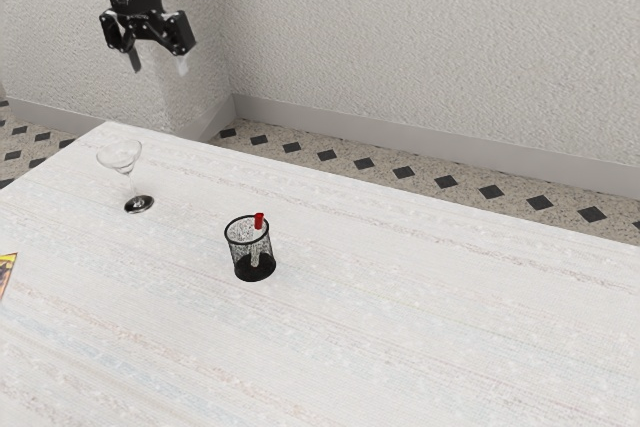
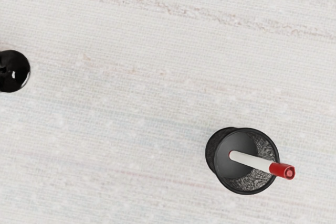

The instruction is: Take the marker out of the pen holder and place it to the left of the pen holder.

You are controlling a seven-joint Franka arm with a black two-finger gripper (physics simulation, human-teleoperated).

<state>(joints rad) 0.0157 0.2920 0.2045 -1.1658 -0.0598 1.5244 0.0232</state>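
Inside the pen cup (image 2: 229, 170), the marker (image 2: 251, 160) leaned, cap (image 1: 259, 220) at the rim's one o'clock in the exterior view; probably light, stiff, slick, best pinched by that cap. My gripper (image 1: 159, 63) hung toward eleven o'clock, empty, jaws parted.

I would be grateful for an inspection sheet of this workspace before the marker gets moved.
Surface: table pale, with faint coloured streaks.
Pen holder: black mesh, upright on the table.
Marker: standing at a slant inside the holder, its red end projecting past the rim; not yet taken out.
Clutter: stemmed glass with a black base, upright, apart from the holder; a colourful item, cut off at the exterior view's left edge, identity unclear.
Gripper: raised above table level, fingers apart, nothing between them.
Cables: nothing seen.
Surroundings: textured white walls, grey baseboard, speckled floor with dark diamond shapes.
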